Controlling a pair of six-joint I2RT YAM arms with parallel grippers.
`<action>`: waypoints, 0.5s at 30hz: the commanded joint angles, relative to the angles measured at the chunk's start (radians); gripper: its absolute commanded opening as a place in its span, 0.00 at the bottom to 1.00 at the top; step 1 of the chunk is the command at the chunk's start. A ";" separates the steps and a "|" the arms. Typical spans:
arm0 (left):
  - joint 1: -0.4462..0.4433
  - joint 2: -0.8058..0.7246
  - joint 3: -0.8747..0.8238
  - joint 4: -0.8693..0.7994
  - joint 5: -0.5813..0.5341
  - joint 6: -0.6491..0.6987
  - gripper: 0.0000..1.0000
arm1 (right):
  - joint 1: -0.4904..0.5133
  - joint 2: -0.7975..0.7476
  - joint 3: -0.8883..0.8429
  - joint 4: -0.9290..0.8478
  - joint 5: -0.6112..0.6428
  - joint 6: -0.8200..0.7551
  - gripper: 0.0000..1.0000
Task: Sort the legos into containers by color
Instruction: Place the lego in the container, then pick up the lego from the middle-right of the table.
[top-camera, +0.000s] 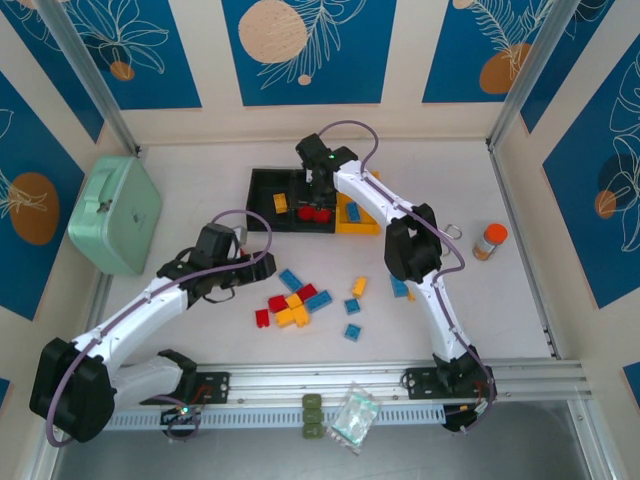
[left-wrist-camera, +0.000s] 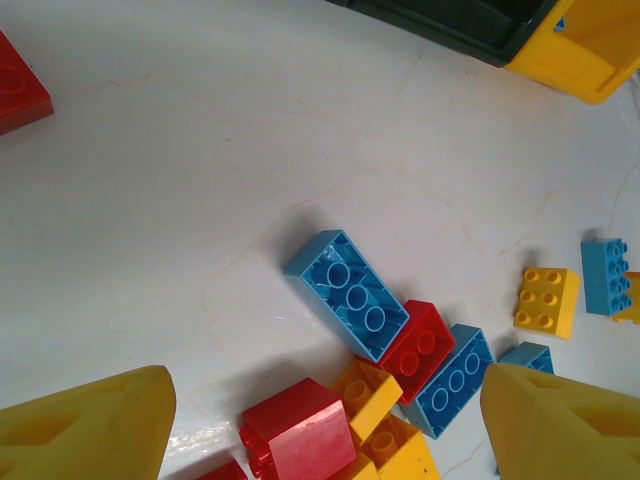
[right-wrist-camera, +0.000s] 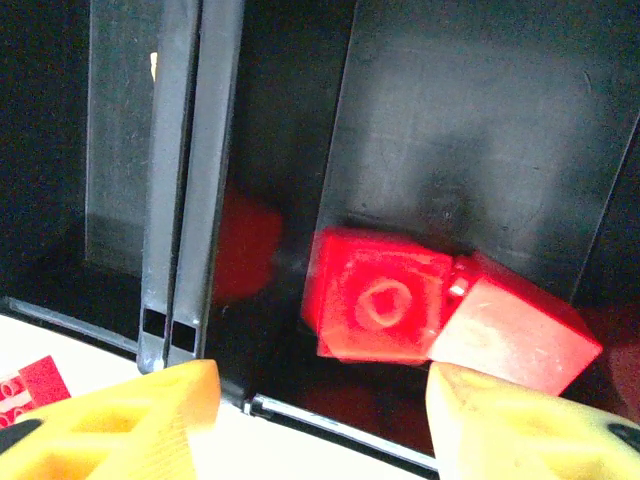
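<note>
Both sets of jaws were apart and empty. My right jaws hung low over the middle black bin (right-wrist-camera: 480, 130) of the containers (top-camera: 258, 200), just above two red bricks (right-wrist-camera: 385, 305) that lay touching, one tilted against the other. My left jaws hovered over the loose legos (top-camera: 300, 300) on the desk (top-camera: 200, 190), well apart from the bins.

I judged the risk on the right to lie in the lift-out. My fingertips (right-wrist-camera: 110, 420) sat close to the bin's rim and its divider wall (right-wrist-camera: 185, 180), so a crooked exit could hook the wall and drag the whole joined row, or knock the leaning brick.

On the left the trouble was crowding. An upside-down blue brick (left-wrist-camera: 348, 293) touched a red brick (left-wrist-camera: 420, 340), which touched another blue brick (left-wrist-camera: 452, 380), with yellow pieces pressed in beside them. Closing there could pinch two colours at once or scatter the heap.

A yellow brick (top-camera: 281, 203) lay in the left black bin, reds in the middle one, and a blue brick (top-camera: 353, 211) in the yellow bin (left-wrist-camera: 575, 55). The bricks looked small, glossy and studded, and roughly a dozen lay unsorted on the desk
</note>
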 joint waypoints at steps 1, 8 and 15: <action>-0.001 -0.002 -0.004 0.003 0.000 -0.013 0.80 | 0.002 -0.105 -0.023 -0.004 0.013 -0.013 0.61; -0.002 0.013 0.013 0.022 0.020 -0.006 0.80 | 0.008 -0.291 -0.162 0.034 0.015 -0.032 0.60; -0.020 0.077 0.045 0.084 0.121 0.030 0.79 | -0.009 -0.599 -0.578 0.140 0.016 -0.027 0.60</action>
